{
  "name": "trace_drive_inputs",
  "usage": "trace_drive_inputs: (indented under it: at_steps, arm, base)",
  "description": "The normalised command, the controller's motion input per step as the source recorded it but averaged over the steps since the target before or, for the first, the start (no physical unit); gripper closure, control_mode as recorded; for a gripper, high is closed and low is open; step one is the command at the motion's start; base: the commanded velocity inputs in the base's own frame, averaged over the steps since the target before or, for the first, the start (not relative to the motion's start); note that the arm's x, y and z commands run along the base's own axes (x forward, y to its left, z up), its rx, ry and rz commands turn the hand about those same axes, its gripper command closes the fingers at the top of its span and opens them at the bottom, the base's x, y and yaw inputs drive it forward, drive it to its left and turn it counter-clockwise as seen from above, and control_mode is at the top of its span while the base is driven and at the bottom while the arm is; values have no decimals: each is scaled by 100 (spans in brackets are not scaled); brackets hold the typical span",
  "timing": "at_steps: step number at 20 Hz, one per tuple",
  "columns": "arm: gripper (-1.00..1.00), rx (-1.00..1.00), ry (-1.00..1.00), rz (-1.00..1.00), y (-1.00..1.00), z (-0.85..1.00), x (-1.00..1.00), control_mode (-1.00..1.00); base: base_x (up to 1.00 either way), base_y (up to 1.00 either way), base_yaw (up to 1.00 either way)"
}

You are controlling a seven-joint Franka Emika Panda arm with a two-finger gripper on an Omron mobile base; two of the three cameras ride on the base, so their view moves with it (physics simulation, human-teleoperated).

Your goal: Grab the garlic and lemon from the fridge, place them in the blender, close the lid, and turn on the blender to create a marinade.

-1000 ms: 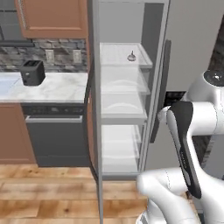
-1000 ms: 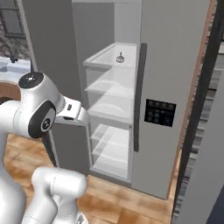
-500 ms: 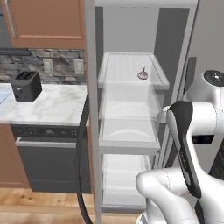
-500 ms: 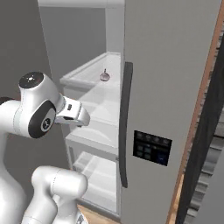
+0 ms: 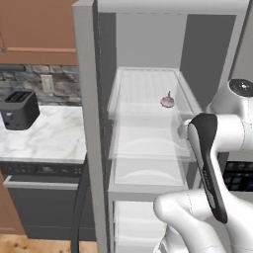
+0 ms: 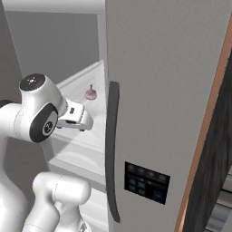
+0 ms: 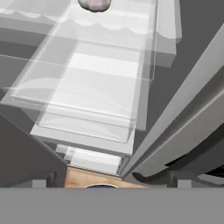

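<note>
- So, the garlic (image 5: 167,100) sits alone on an upper translucent shelf (image 5: 148,84) inside the open fridge (image 5: 89,123).
- Gripper (image 7: 107,181) fingers spread wide apart, holding nothing.
- Door panel (image 6: 146,183) markings unreadable.

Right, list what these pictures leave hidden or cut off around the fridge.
- Garlic: hand view, top edge cuts it off; whole in the left base view.
- Lemon: cannot be made out on the fridge shelves.
- Lower shelves: left base view, the white arm covers their right part.
- Fridge interior: right base view, the closed door blocks its right part.
</note>
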Motion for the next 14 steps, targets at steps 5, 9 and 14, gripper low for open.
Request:
trace_drive_inputs:
  at_steps: [5,9,14]
  arm:
    - [-100,0,0,0,0,0,0,100]
    - [-100,0,-6,0,16,20,0,-100]
    - [-100,0,-8,-1,8,63,72,-100]
  base:
    - [37,13,0]
    - [0,15,0]
    - [0,0,0]
